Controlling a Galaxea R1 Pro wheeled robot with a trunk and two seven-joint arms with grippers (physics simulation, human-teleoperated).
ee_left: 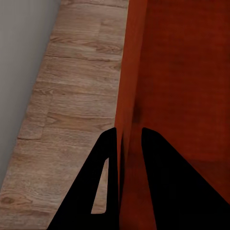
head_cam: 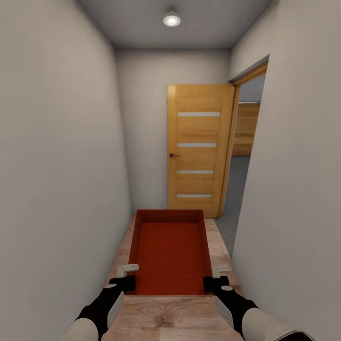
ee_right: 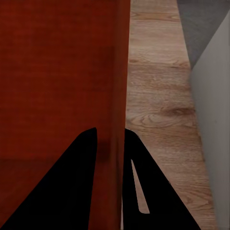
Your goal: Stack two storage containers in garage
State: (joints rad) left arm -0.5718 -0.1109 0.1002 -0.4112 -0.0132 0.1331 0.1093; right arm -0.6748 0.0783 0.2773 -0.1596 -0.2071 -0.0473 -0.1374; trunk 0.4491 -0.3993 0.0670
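One red-orange storage container (head_cam: 170,251) hangs level in front of me over a wood-plank hallway floor, carried by both arms. My left gripper (head_cam: 127,279) is shut on its left side wall near the near corner. In the left wrist view the left gripper (ee_left: 128,130) has its fingers on either side of the thin wall of the container (ee_left: 182,72). My right gripper (head_cam: 215,279) is shut on the right side wall. The right wrist view shows the right gripper (ee_right: 111,129) pinching the container (ee_right: 57,72) the same way. The bin is empty. The living room is out of view.
I am in a narrow corridor between a plain wall on the left (head_cam: 57,189) and one on the right (head_cam: 293,199). A wooden door (head_cam: 199,147) stands ahead. Beside it an open doorway (head_cam: 241,166) leads right onto a grey floor (ee_right: 201,24); I cannot tell if that is the garage.
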